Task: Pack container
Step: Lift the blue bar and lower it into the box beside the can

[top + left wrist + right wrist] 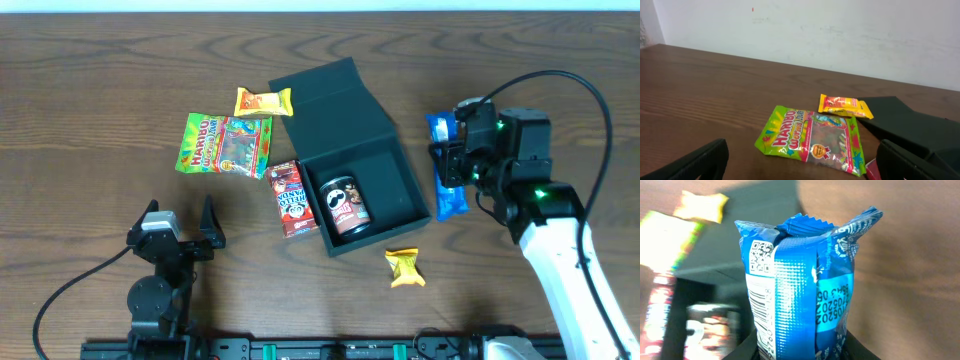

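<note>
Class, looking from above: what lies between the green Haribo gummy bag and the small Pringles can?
The overhead view shows a red Hello Panda biscuit carton lying on the table, then a side wall of the open dark teal-black cardboard container.

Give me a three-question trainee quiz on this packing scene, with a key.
1. True or false: the container is empty.
2. Which gripper holds the blue packet? A) left B) right
3. Fill in: the Haribo bag lies on the ____, outside the container.
Key: 1 false, a Pringles can lies inside; 2 B, the right gripper is shut on it; 3 table.
</note>
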{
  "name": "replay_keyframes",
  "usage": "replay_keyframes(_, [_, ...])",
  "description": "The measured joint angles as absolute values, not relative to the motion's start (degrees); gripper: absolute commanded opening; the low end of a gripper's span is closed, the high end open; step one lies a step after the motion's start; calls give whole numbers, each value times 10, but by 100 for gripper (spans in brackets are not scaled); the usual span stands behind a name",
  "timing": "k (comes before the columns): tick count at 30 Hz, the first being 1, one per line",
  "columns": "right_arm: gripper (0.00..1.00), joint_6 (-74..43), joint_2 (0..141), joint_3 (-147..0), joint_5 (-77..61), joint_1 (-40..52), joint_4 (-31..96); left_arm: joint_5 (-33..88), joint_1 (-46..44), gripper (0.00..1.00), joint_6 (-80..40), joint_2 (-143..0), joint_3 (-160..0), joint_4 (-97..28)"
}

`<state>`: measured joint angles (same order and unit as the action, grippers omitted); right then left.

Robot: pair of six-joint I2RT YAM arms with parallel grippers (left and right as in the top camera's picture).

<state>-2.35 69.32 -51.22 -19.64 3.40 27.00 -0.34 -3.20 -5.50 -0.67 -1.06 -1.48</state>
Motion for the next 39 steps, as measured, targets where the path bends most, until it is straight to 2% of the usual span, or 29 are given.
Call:
replay_keyframes(5, [34, -40, 691, -512, -282, 41, 234, -3, -32, 95, -55, -7, -11, -15])
replay_keyframes(10, [34, -47, 691, -512, -302, 93, 229, -3, -32, 95, -55, -7, -11, -15])
replay_keyframes(19, [35, -51, 733, -512, -247, 156, 229, -3, -32, 95, -55, -7, -11, -15])
replay_keyframes(27, [34, -50, 818, -512, -203, 159, 229, -3, -32, 95, -55, -7, -11, -15])
replay_keyframes(39, [39, -37, 898, -512, -157, 159, 229, -3, -32, 95, -55, -7, -11, -15])
